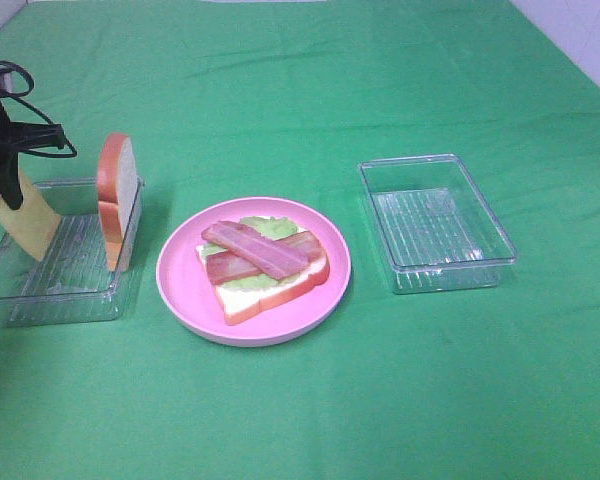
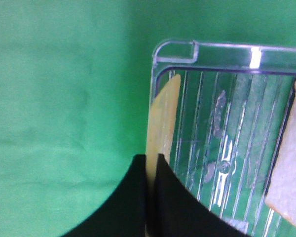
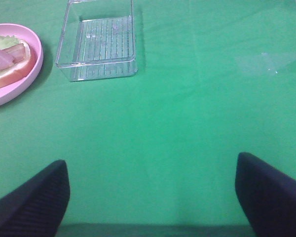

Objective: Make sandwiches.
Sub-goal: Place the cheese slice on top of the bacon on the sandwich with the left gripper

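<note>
A green cloth covers the table (image 1: 300, 90). In the middle sits a round pink plate (image 1: 185, 290) holding the sandwich in progress (image 1: 263, 262): one white bread slice with an orange-brown crust lying flat, pale green lettuce (image 1: 270, 226) on it, and two reddish-brown bacon strips (image 1: 255, 248) crossed on top. It has no cheese and no upper slice yet, so by my reckoning the job is a little past halfway.

To the left of the plate stands a clear plastic tray (image 1: 40, 300), which serves as the parts bin. A second bread slice (image 1: 117, 195) stands on edge against the tray wall nearest the plate (propped upright, it should be easy to pinch from above). At the tray's far side the left gripper (image 2: 151, 165) has its two black fingers clamped onto the top edge of a thin yellow cheese slice (image 1: 25, 222). The cheese hangs edge-down, its lower part inside the tray beside the wall. The grasp at the thin edge looks chosen so the slice can be carried over and laid flat on the bacon.

To the right of the plate a second clear tray (image 1: 438, 225) stands with nothing in it. The right gripper (image 3: 150, 195) waits with jaws spread wide over bare cloth, holding nothing, well apart from that tray.
</note>
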Action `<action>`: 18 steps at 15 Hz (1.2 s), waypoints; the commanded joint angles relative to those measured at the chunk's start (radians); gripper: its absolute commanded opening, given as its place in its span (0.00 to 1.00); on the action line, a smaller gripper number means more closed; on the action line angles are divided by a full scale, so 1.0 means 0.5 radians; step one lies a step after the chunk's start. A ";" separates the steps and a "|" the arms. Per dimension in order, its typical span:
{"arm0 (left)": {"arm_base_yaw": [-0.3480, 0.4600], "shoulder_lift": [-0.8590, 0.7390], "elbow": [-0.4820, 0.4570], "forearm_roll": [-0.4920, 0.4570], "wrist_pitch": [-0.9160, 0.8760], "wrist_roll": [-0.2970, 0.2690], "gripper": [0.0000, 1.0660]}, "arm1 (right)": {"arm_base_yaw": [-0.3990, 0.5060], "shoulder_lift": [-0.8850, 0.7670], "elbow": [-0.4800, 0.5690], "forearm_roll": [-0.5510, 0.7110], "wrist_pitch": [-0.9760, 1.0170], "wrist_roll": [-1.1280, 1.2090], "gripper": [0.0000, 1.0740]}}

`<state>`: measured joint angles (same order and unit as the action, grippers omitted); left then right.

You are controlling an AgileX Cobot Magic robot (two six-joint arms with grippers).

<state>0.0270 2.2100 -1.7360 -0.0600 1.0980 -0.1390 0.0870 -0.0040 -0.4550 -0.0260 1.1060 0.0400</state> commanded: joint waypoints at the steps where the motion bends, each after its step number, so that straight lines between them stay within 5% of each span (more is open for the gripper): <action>1: -0.020 -0.064 -0.068 -0.014 0.108 -0.014 0.00 | -0.008 -0.064 -0.002 0.006 -0.004 0.012 0.81; 7: -0.206 -0.408 -0.476 -0.142 0.228 -0.024 0.00 | -0.008 -0.064 -0.002 0.006 -0.004 0.012 0.81; 10: -0.440 -0.422 -0.610 -0.506 0.144 0.006 0.00 | -0.008 -0.064 -0.002 0.006 -0.004 0.012 0.81; 15: -0.880 -0.056 -0.602 -1.032 0.166 0.266 0.00 | -0.008 -0.064 -0.002 0.012 -0.004 0.012 0.81; 18: -0.958 0.156 -0.602 -1.162 0.166 0.348 0.00 | -0.008 -0.064 -0.002 0.012 -0.004 0.012 0.81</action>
<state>-0.4470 2.2840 -2.0360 -0.6190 1.1740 0.0250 0.0870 -0.0040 -0.4550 -0.0250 1.1060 0.0400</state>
